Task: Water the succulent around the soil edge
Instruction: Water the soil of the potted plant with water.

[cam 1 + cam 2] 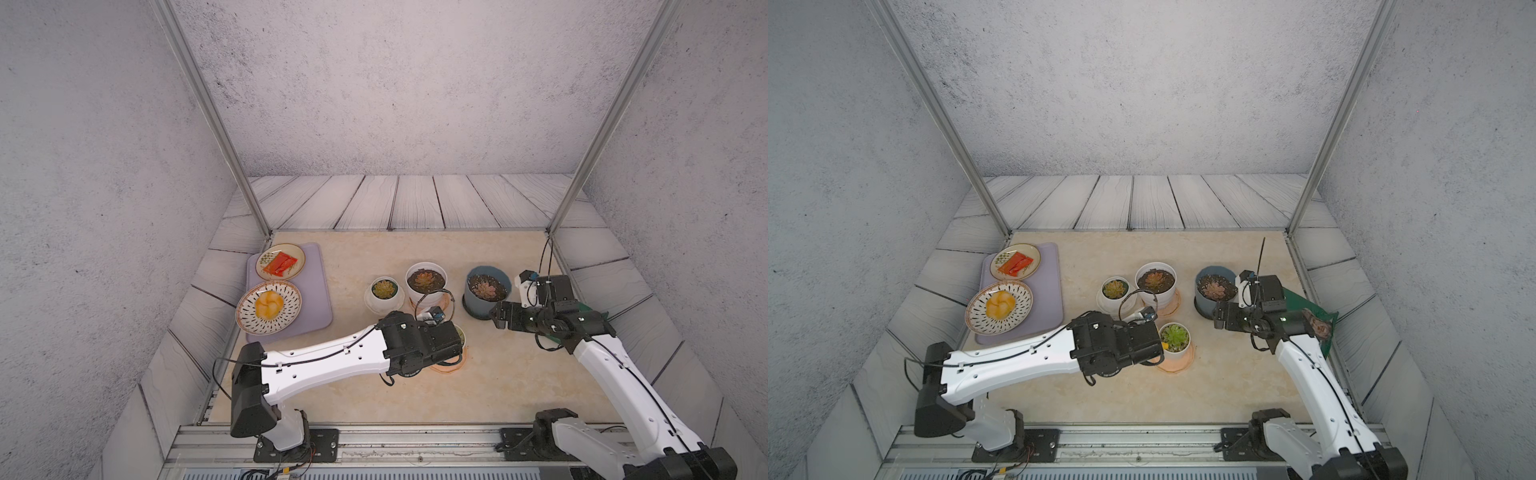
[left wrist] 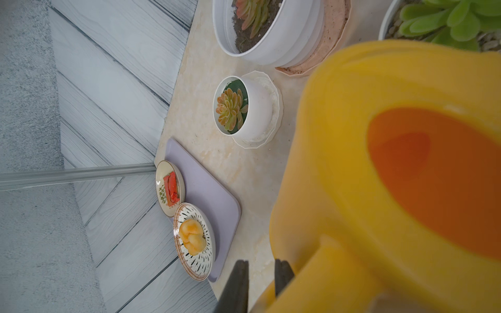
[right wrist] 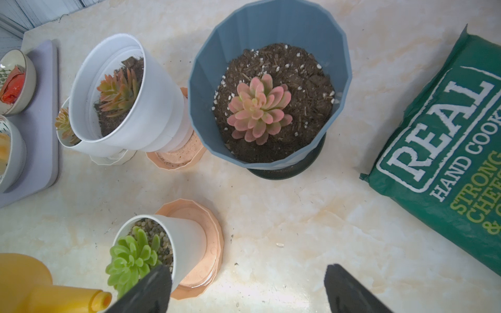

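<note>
Yellow watering can [image 3: 27,281] at the green succulent [image 3: 130,260]
The left gripper [image 2: 259,284] is clamped on the can's handle, with the spout just beside the succulent's pebble-topped white pot [image 3: 187,238]. The right gripper [image 3: 248,291] hangs wide apart, empty. Past it, a green bag [image 3: 447,151] reads "REAL HAND COOK…", "STRONG CHEES…".

both top views look down from high above the robot's base at 6 o'clock, taking in the whole worktop [image 1: 519,374]. the left wrist camera sits tight behind the yellow watering can [image 2: 352,135], which fills half its frame, and faces the lilac tray [image 2: 211,195] at 10 o'clock. the right wrist camera hangs close over the blue pot [image 3: 271,24] at 2 o'clock. both wrist views share the green succulent [image 3: 130,257] and the tray.
</note>
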`<state>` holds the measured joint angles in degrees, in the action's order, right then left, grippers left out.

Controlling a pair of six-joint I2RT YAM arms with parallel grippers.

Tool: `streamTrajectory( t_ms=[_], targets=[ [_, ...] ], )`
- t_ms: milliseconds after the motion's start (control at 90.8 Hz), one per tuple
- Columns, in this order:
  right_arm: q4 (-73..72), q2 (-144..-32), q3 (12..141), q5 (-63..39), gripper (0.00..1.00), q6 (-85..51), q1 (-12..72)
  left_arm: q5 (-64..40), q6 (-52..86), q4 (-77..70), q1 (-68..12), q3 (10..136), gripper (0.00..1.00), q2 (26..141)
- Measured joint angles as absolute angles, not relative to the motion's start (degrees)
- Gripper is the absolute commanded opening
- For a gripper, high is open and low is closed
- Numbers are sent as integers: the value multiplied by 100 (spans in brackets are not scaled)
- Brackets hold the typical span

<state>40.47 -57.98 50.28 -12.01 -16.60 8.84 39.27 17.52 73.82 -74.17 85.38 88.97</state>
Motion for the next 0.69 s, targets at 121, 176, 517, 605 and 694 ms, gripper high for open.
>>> streamTrajectory(
  t_ms=[121,176,517,605,694],
  targets=[
    [4056,-5789,5028,-1212,94,-1662,884,3850,1710,7177,-7417,8412,0,8733],
    [4058,-5782,5028,-1221,93,-1662,884,3820,1688,7041,-7417,8315,0,8661],
    [4088,-5533,5028,-1345,93,-1673,923,3540,1599,5253,-7279,6591,0,7308],
    [4095,-5459,5028,-1345,93,-1693,937,3476,1605,4827,-7194,6147,0,6845],
    [4097,-5408,5028,-1350,93,-1717,943,3444,1608,4416,-7098,5780,0,6386]
  ],
)
